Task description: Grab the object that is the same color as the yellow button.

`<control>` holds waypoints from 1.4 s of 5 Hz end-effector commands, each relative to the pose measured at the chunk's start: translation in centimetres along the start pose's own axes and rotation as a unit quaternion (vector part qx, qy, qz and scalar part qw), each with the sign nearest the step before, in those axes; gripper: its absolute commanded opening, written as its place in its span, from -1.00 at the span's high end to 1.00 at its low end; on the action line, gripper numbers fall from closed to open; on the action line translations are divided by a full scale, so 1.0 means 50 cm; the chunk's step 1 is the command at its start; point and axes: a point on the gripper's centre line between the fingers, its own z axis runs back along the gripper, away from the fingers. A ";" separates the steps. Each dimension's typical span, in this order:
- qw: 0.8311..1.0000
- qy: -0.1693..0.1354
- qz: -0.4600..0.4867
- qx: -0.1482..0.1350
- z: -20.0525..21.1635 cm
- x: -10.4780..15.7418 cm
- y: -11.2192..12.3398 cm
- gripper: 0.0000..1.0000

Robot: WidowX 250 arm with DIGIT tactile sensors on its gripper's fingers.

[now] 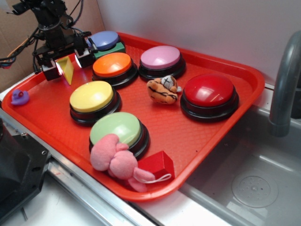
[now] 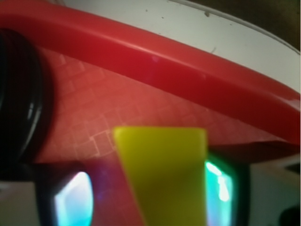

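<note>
The black pincer (image 1: 66,65) hangs over the far left corner of the red plastic tray (image 1: 207,141) with its two pads set apart, and the small solid yellow wedge-shaped block (image 1: 67,69) stands between them. In the wrist view the wedge (image 2: 164,174) fills the gap, its right edge against the lit right pad (image 2: 218,188), while a strip of tray floor shows between its slanted left edge and the left pad (image 2: 70,200); the pincer does not yet clamp the wedge. The wedge's lower tip is at the tray floor in the exterior view. Just right of the pincer sit a blue-topped round button (image 1: 104,40) behind a green block and an orange-topped dome button (image 1: 113,66). Nearer the front is the large round push-button with a glossy yellow top and black base (image 1: 92,98), then a light green-topped button (image 1: 116,129) with a pink plush toy (image 1: 116,160) leaning on it and a red block (image 1: 157,165) beside that. A pink-lilac button (image 1: 161,59), a small striped tiger toy (image 1: 162,90) and a big red button (image 1: 209,92) fill the right half. A small purple duck (image 1: 19,97) rests on the tray's left rim. The tray lies on a metal counter (image 1: 244,188) by a grey faucet (image 1: 284,80).
</note>
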 end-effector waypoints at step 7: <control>0.908 0.047 -0.395 -0.134 0.298 -0.198 -0.127 1.00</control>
